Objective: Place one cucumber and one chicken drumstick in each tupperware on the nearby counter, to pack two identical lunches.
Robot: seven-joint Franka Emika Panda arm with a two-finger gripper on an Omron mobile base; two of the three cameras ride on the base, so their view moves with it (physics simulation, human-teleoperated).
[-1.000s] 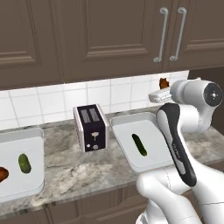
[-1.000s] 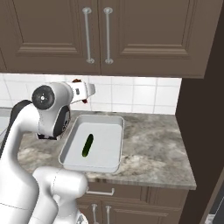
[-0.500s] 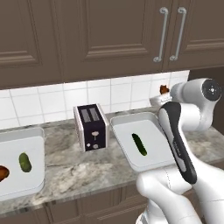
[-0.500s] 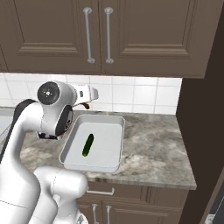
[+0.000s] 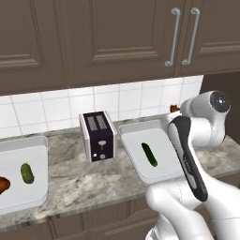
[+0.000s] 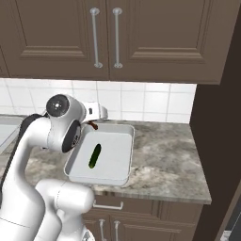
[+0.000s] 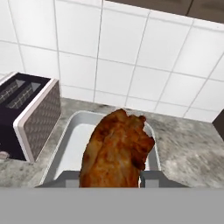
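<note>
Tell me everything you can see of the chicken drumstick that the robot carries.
The drumstick is reddish-brown with a rough, glossy cooked skin, its plump part facing the hand camera. It is held in the end effector, above the far end of the right tupperware. That tray holds a dark green cucumber. A toaster stands beside it.

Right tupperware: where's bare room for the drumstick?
The right tupperware is bare all round the dark cucumber, widest toward its wall-side end and right rim. Bare also at the near-left corner. The gripper holds the drumstick.
</note>
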